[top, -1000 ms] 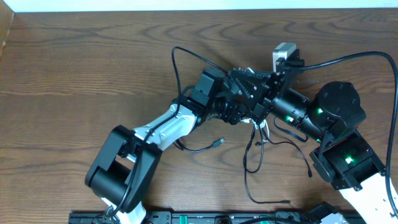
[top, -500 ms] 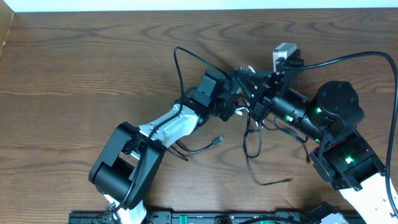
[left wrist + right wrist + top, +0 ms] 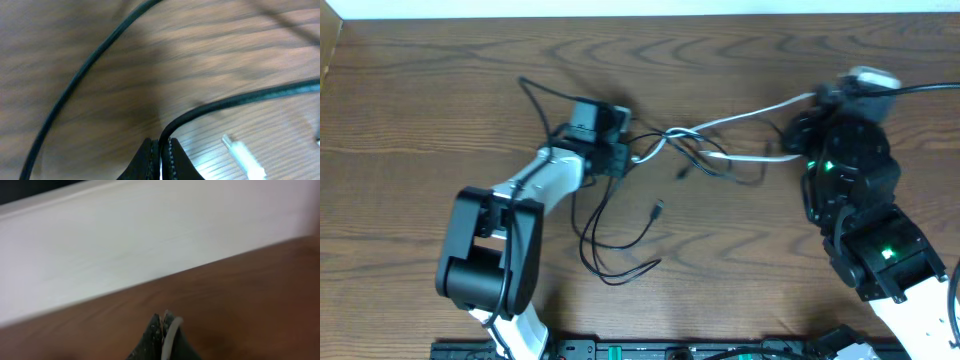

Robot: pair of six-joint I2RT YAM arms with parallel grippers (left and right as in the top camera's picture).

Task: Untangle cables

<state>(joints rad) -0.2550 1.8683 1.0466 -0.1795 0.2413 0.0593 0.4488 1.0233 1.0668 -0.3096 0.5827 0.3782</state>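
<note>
Smooth, plastic-sheathed cables [image 3: 240,99] on a matt, grained wooden table [image 3: 420,100].

Robot lab, wooden table [image 3: 410,120], white wall [image 3: 150,230]

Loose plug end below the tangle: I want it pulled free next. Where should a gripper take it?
Probably pinch just behind the plug, straight down from above: it lies flat on the table, apart from the tangle, so nothing else gets caught.

Left gripper [image 3: 623,158] clamped on cables [image 3: 672,135], moved left; right gripper [image 3: 802,125] moved right; cables now stretched between, loops dragged left.
</note>
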